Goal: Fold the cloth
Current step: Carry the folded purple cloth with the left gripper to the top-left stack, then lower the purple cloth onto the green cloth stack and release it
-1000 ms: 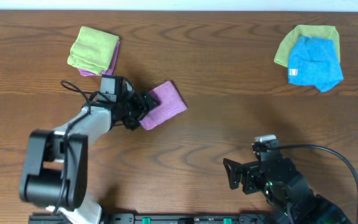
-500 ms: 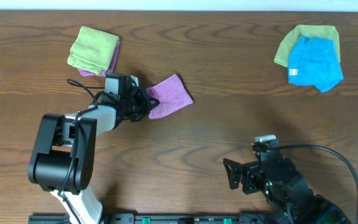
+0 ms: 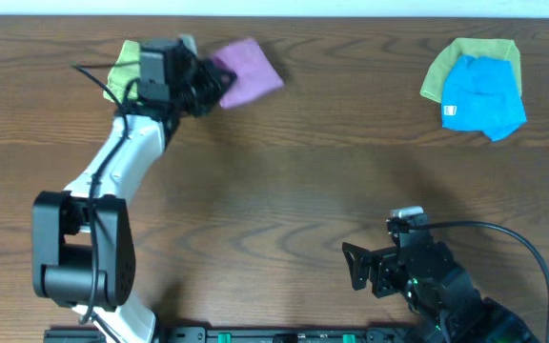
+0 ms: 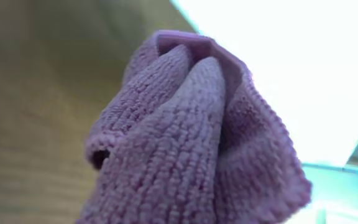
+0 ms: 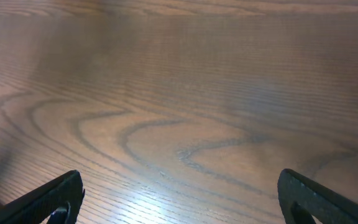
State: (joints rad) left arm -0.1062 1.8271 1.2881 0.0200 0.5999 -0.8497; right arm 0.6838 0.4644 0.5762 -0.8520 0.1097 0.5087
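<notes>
At the back left of the wooden counter (image 3: 351,171), beside a folded lime-green cloth (image 3: 120,76), the left tool (image 3: 208,84) is clamped on one edge of the folded lilac microfibre cloth (image 3: 248,70), holding it just right of that pile. Light, limp and grippy, this cloth should sag from a single pinch, so a corner or hem is the place to grip. The right tool (image 3: 353,268) hangs near the front, fingers apart and empty, and a crumpled blue cloth (image 3: 482,95) lies far right.
</notes>
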